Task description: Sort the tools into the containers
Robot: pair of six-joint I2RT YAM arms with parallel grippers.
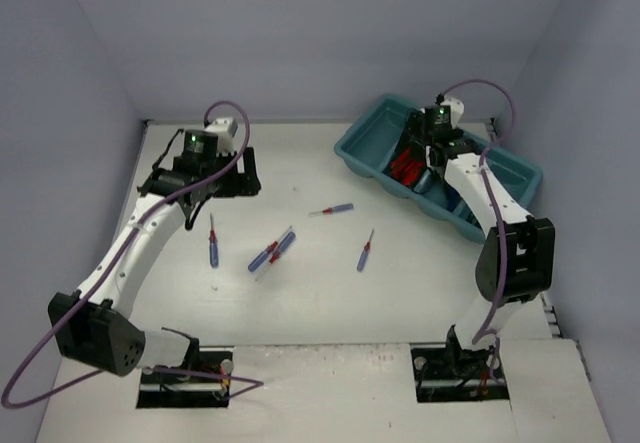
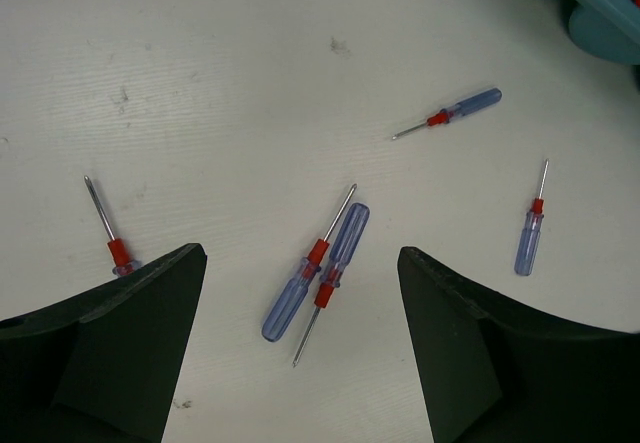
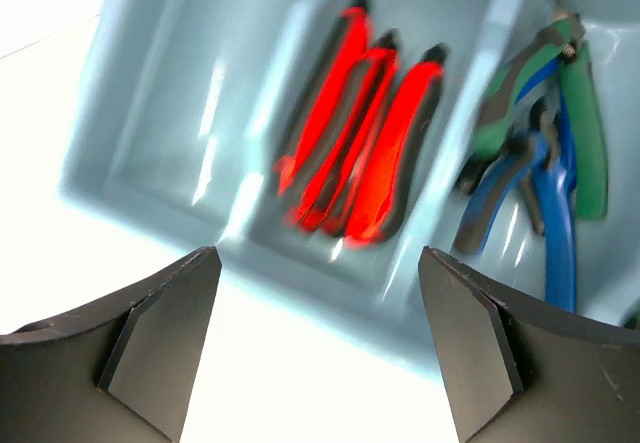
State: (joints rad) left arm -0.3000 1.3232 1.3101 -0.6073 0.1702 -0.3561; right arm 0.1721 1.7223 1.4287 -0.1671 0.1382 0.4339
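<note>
Right claw (image 3: 320, 253) hangs open, empty, over the tray (image 1: 362, 145) of knives (image 3: 350, 133) and pliers (image 3: 550, 173); five screwdrivers (image 2: 290, 303) lie unsorted on the tabletop (image 1: 320, 303) below the open left claw (image 2: 302, 251).

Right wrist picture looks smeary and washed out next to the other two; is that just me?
Not just you. Right wrist view: the red-handled knives are streaked and soft, and the table beside the tray is blown out to white. Left wrist view: sharp, the screwdrivers crisp with faint shadows. Top external view: even, soft light, no glare.
</note>
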